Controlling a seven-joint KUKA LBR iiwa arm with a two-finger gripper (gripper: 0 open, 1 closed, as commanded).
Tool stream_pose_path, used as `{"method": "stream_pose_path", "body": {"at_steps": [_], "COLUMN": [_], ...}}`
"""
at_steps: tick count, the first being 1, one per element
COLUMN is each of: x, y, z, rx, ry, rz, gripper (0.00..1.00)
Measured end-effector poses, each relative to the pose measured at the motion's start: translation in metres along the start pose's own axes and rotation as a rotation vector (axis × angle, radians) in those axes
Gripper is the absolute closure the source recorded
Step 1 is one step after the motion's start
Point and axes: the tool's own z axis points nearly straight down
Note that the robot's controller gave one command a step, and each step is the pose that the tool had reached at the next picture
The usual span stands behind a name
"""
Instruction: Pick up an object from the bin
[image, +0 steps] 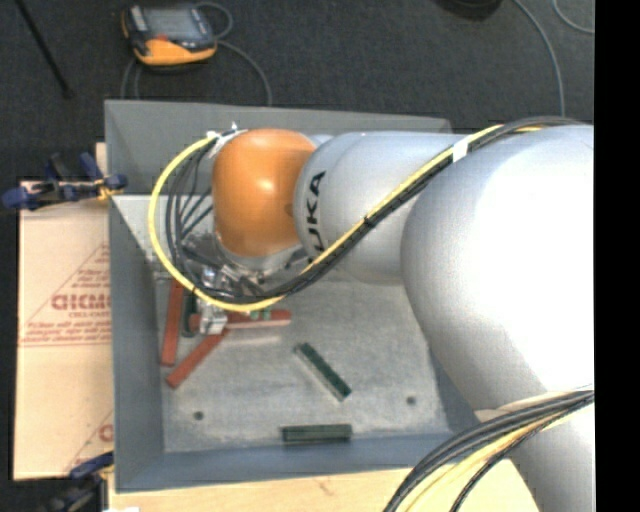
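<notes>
Clearly, the arm (500, 260) is seen reaching in from the right of the frame. Its thick silver links are laid across the upper right part of the bin (132, 340) and hide much of that side. At the wrist a rounded orange cover (258, 190) is turned towards the camera, over the upper left of the bin. A loop of yellow and black cables (165, 215) is carried round the cover's left side. Below the cover the wrist is bent downward, and the gripper (208, 318) is positioned low over the bin floor, at the left centre of the frame. Whether it is spread or closed cannot be told, since its tip is crowded by the wrist parts and cables above it.

Three reddish-brown sticks (197, 360) are found about the gripper at the left side of the bin. An upright stick (176, 325) is set just to its left, a slanted stick runs below it towards the lower left, and a level stick (262, 318) is laid to its right. Contact with any of them cannot be made out. Well apart, a slanted green bar (322, 370) lies at the middle of the floor. A level green bar (316, 433) lies near the lower wall.
</notes>
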Motion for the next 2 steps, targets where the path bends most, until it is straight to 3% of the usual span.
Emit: {"method": "stream_pose_path", "body": {"at_steps": [1,2], "x": [0.0,0.0], "y": [-0.0001,-0.0001], "z": [0.0001,0.0002], "rx": [0.0,-0.001], "ry": [0.0,0.001], "rz": [0.002,0.006], "gripper": [0.0,1.0]}}
